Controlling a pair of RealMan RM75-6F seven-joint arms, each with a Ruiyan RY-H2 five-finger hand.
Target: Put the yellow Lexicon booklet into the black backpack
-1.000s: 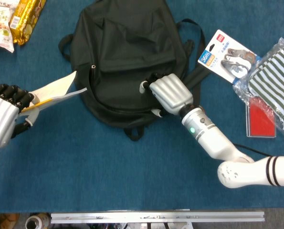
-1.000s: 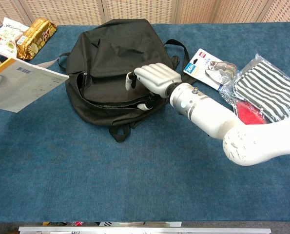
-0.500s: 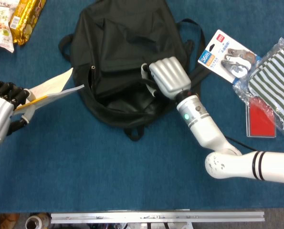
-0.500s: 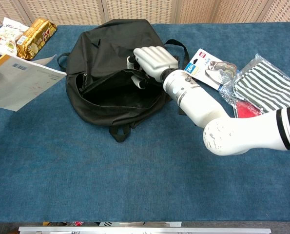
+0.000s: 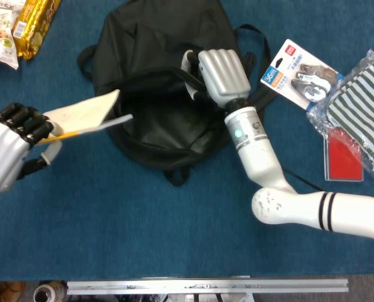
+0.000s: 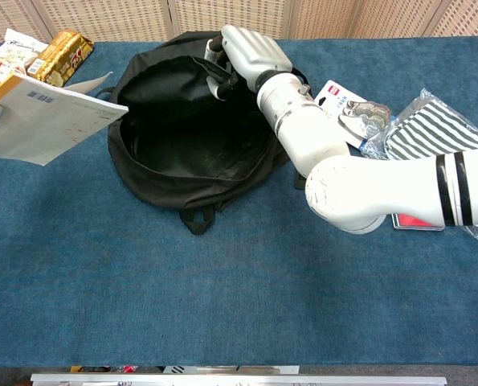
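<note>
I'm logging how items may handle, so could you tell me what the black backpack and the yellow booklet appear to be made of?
black backpack: looks like thin woven synthetic fabric, matte outside; it sags and creases, and the lining shows a faint sheen.
yellow booklet: appears to be thin paper with a yellow cover edge; its pale pages bend and fan in the left hand.
</note>
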